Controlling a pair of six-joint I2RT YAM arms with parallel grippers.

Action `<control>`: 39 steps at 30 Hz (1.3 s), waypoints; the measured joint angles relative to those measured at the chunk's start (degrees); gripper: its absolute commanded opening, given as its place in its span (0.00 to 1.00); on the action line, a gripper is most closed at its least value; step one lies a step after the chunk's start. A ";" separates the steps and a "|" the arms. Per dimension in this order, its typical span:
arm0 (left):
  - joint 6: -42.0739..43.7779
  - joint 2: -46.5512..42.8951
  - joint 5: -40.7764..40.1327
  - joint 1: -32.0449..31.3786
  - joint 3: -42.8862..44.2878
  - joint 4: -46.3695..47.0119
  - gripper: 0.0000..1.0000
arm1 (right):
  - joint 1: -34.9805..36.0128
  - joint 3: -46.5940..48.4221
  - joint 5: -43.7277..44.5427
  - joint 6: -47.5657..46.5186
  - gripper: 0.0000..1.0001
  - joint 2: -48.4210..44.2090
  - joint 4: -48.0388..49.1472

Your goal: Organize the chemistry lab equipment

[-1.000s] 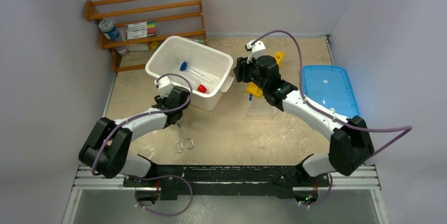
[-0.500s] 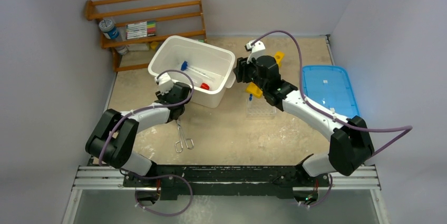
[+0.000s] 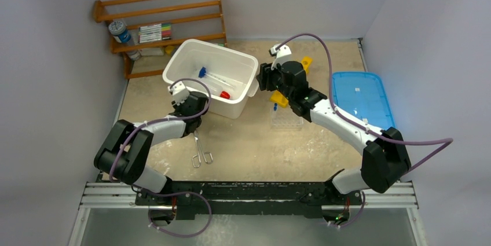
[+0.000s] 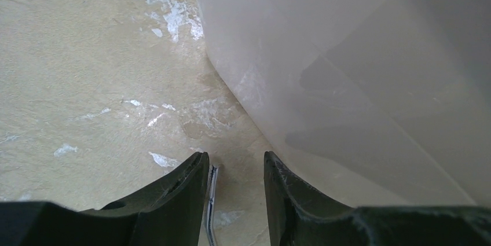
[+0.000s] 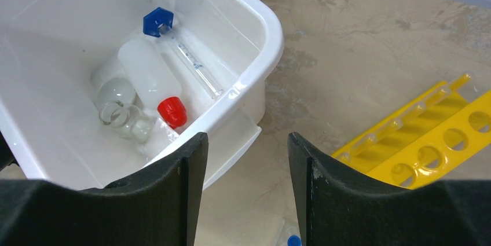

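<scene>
A: Worktop [image 3: 255, 153] layout?
B: White bin [image 3: 234, 109] toward the far-left corner holds the squeeze bottle [image 5: 149, 75]. Tongs [image 3: 201, 150] lie between bin and near edge. Left gripper [image 4: 236, 176] and right gripper [image 5: 246, 159] flank the bin, fingers parted, gripping nothing.

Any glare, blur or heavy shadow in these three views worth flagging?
Top external: even light, sharp, only soft shadows by the white bin. Left wrist: the bin wall is hazy with faint shadows; left gripper dark. Right wrist: crisp, a bright glint on the bin rim; right gripper underexposed.
</scene>
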 measured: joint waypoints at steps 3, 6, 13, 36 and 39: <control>-0.39 -0.52 0.44 0.02 -0.76 0.52 0.40 | 0.00 -0.02 0.00 0.04 0.56 0.00 0.00; -1.29 -2.23 0.81 0.04 -1.22 -1.44 0.42 | 0.00 -0.02 0.00 0.20 0.56 0.00 -0.02; -3.56 -7.67 1.27 0.02 -2.21 -10.91 0.44 | 0.00 -0.07 0.00 0.79 0.56 0.00 -0.07; -3.85 -21.59 1.68 -0.02 -3.32 -17.62 0.58 | 0.00 -1.07 0.33 0.59 0.56 -5.62 -0.17; -3.89 -26.67 1.25 -0.02 -2.60 -19.76 0.55 | 0.17 -0.11 -0.48 0.02 0.36 -5.62 -0.72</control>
